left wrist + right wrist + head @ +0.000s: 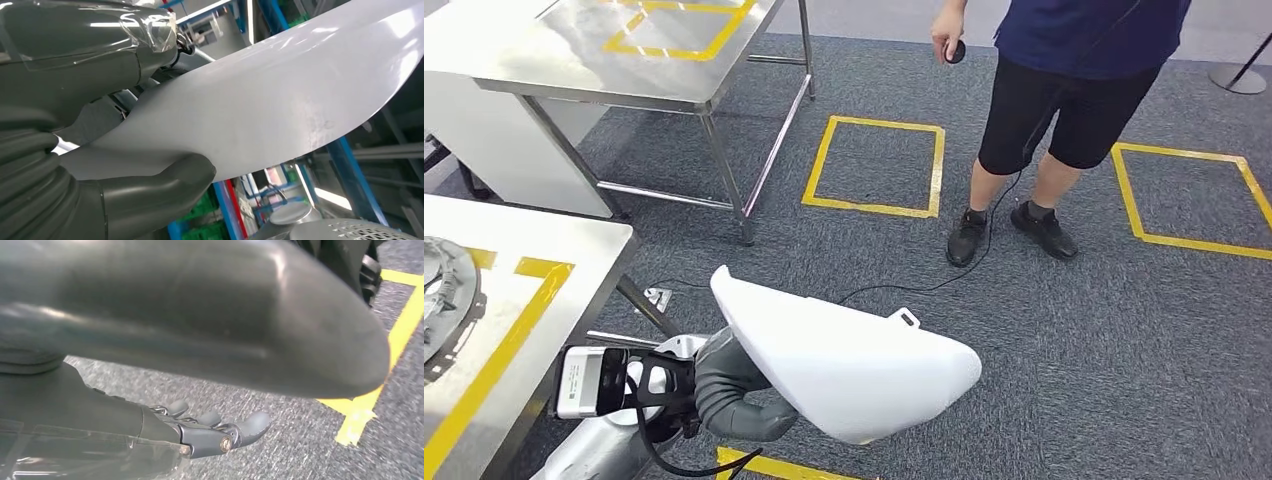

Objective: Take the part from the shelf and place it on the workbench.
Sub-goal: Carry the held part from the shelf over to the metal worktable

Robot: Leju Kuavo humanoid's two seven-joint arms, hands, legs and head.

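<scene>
Grey carpet marked with yellow tape squares carries a steel workbench at the far left and a white table at the near left. Beside that table's right edge, the left hand grasps the white part, held above the carpet. A person stands farther right. Hanging over the carpet, the right hand holds nothing, fingers extended.

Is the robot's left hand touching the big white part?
Touching. The left wrist view shows the left robot hand gripping the white part, thumb pressed under its edge and fingers over the top.
</scene>
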